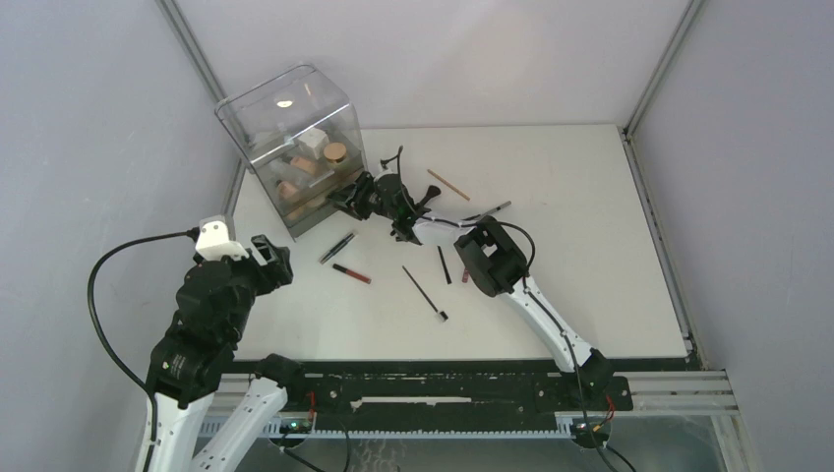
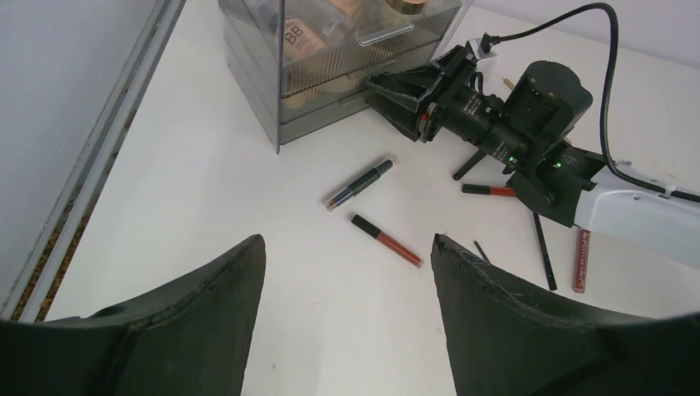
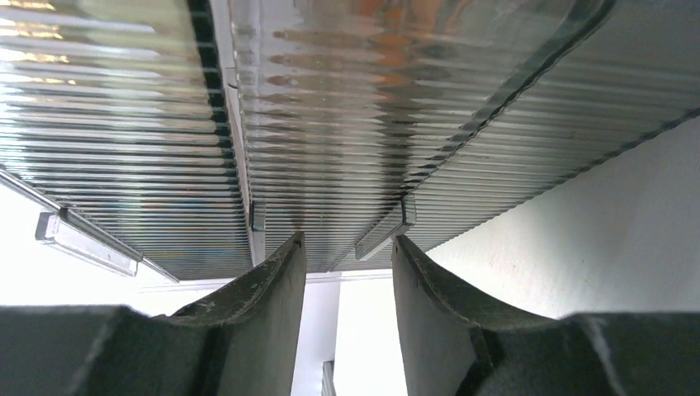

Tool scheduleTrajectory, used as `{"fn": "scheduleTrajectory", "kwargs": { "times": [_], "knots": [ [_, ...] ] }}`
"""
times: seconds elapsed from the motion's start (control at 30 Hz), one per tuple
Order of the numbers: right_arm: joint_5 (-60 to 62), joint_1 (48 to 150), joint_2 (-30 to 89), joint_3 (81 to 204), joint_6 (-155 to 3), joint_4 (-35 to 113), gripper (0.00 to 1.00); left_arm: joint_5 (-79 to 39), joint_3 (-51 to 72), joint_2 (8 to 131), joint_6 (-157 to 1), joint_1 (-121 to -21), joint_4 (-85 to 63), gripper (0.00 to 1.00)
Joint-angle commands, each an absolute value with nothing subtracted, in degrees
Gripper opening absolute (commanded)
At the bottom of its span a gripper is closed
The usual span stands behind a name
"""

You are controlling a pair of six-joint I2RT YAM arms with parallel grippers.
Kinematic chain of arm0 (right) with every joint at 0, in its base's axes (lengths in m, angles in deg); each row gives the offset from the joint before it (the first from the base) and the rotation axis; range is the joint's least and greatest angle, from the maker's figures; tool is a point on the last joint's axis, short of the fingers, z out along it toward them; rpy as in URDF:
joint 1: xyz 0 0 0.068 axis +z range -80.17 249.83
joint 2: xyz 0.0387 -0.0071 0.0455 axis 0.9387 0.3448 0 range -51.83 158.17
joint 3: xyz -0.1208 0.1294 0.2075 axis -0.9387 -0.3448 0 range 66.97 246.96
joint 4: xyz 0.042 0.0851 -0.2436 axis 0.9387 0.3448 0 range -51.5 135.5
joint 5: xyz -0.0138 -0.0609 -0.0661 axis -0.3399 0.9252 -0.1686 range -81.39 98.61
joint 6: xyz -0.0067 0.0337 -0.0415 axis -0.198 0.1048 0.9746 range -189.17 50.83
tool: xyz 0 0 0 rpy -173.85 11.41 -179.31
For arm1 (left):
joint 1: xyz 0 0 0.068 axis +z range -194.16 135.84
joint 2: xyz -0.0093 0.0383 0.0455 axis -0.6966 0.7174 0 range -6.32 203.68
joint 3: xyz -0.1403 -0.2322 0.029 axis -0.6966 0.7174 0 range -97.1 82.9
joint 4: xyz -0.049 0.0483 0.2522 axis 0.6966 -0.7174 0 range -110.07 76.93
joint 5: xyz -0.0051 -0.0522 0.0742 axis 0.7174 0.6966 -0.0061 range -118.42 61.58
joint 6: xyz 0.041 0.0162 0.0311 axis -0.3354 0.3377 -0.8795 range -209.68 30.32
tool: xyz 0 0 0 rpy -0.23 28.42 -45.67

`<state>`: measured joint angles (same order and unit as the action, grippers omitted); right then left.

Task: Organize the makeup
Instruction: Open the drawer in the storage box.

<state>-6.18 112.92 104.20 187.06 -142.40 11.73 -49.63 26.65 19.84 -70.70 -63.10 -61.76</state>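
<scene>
**Makeup [image 1: 351,273] loose on the table [image 1: 590,246] and stored in the drawer box [image 1: 270,118]**

Loose pieces lie between the two arms. A red lip tube [image 2: 386,239] and a dark tube [image 2: 359,183] with a clear cap lie close together, not touching. Both are just ahead of the left gripper [image 2: 347,247], whose fingers are spread wide above bare table with nothing between them. Further right, beside the right arm, lie a thin black brush [image 1: 425,293], a short black stick [image 1: 445,265], a red-and-black tube [image 2: 489,190] and another red tube [image 2: 580,260]. Toward the far edge, apart from these, lie a wooden stick [image 1: 447,184] and a dark pencil [image 1: 489,210].

Stored pieces show through the box's clear walls: a round tan compact [image 1: 335,152], a white cube [image 1: 313,141] and beige bottles [image 1: 290,187]. One bottle [image 2: 290,33] bears the letters "BB"; print on the other pieces is too small to read.

The right gripper [image 3: 347,243] points at the ribbed drawer fronts low on the box, fingers partly spread. A clear drawer handle [image 3: 384,233] sits just past the tips, and nothing is pinched. The box stands at the far left corner of the table.
</scene>
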Motion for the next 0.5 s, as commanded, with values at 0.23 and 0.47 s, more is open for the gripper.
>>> {"fn": "scheduleTrajectory", "kwargs": {
  "times": [0.23,0.47],
  "knots": [
    [-4.77,112.88,105.37,190.65,-143.16,10.92,0.47,-50.57,26.56,19.35,-71.92,-62.96,-60.79,0.77],
    [-4.61,112.81,105.73,190.58,-142.82,11.82,0.47,-50.57,26.52,19.46,-72.02,-62.97,-60.8,0.77]
  ]
}}
